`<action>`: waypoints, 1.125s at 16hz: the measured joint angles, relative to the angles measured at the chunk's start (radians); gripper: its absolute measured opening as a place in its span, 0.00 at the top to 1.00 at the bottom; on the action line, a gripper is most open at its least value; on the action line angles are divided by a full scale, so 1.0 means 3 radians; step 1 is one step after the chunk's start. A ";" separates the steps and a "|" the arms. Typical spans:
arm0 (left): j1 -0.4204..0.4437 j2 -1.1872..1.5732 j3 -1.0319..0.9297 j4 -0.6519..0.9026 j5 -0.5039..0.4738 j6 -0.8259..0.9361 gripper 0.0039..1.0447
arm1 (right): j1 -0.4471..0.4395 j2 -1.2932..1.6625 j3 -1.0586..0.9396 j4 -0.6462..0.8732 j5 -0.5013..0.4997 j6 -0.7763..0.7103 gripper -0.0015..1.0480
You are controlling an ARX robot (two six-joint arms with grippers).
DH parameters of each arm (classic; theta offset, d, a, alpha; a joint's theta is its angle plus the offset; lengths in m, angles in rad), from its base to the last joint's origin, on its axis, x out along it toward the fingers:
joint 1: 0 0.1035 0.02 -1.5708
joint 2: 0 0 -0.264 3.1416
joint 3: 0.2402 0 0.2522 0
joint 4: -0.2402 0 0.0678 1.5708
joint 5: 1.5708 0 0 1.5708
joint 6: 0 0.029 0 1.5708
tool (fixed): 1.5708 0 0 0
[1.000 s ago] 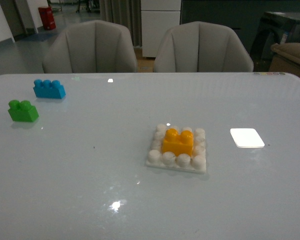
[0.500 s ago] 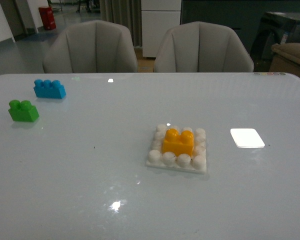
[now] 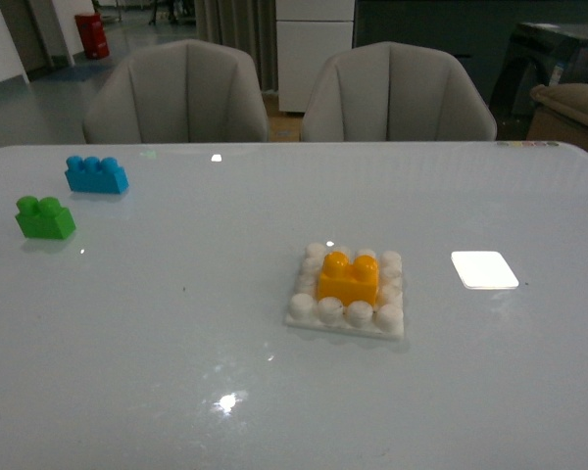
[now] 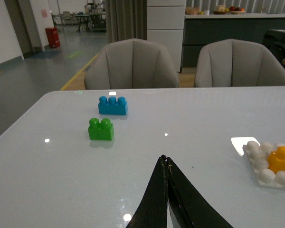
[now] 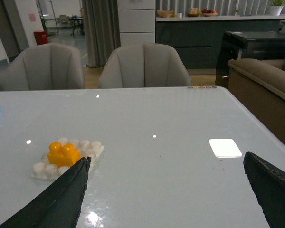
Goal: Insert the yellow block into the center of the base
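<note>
The yellow block sits studs-up in the middle of the base, right of centre in the front view, with white studs ringing it on all sides. Nothing is touching it. Out to the right of the base, well apart, a flat white glowing rectangle lies on the pale tabletop. Over in the upper left of the frame the green two-stud brick stands near the blue three-stud brick, the blue one further back. Two grey chairs wait behind the far edge. In the left wrist view, the left gripper has its jaws pressed together, holding nothing. In the right wrist view, the right gripper has its jaws spread wide, empty, the block and base just beside one jaw tip.
</note>
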 joint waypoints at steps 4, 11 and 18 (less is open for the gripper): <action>0.0000 -0.0903 0.0000 -0.0876 0.0000 0.0000 0.99 | 0.0000 0.0000 0.0000 0.0000 0.0001 0.0000 0.06; 0.0000 -0.1579 0.0001 -0.1673 -0.0001 0.0000 0.99 | 0.0000 0.0000 0.0000 0.0000 0.0001 0.0000 0.06; 0.0000 -0.1635 0.0001 -0.1640 0.0000 0.0001 0.99 | 0.0000 0.0000 0.0000 0.0001 0.0000 0.0000 0.06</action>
